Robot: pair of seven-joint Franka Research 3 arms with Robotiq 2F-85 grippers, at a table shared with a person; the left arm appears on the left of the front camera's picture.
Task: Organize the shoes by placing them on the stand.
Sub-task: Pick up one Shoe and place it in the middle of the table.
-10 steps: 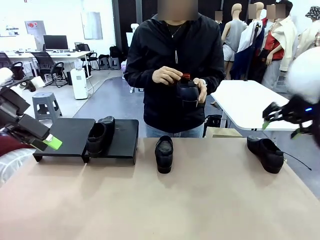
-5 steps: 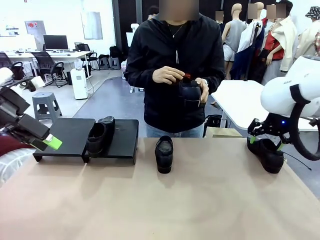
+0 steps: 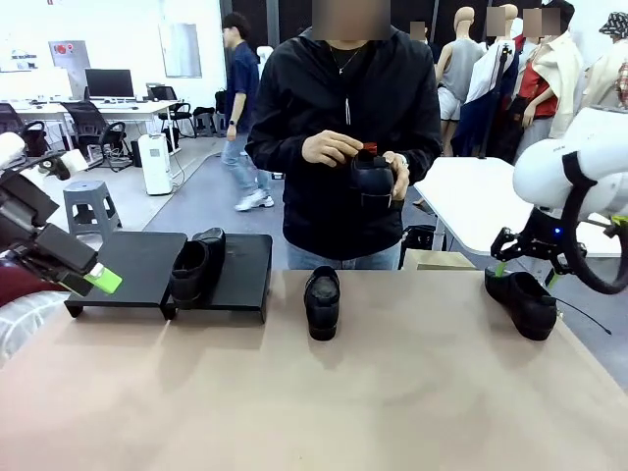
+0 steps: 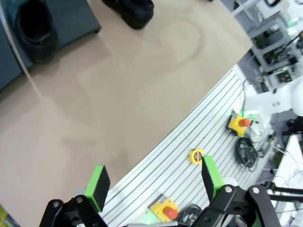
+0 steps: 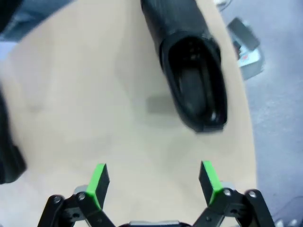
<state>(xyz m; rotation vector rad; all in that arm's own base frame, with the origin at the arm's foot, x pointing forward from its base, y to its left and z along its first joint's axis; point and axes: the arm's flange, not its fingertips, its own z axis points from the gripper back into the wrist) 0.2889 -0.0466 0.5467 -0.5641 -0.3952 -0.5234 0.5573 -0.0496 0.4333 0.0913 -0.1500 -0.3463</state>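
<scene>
Tan table (image 3: 392, 392), open room across its near half; right gripper (image 3: 526, 265) spread just above the shoe (image 3: 522, 299) by the right edge, left gripper (image 4: 154, 177) spread by the left end of the stand (image 3: 137, 257).

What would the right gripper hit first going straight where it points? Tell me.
Probably the bare tabletop beside the shoe: the open right gripper points down with the shoe slightly off its line. Depth is unclear; it could clip the shoe.

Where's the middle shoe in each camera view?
Front view: middle shoe, table centre, before the person.
Left wrist view: the shoe at the top edge, right of the stand's shoe.
Right wrist view: dark shape at left edge, maybe it; cannot tell.
Shared landmark: the tan tabletop.
</scene>
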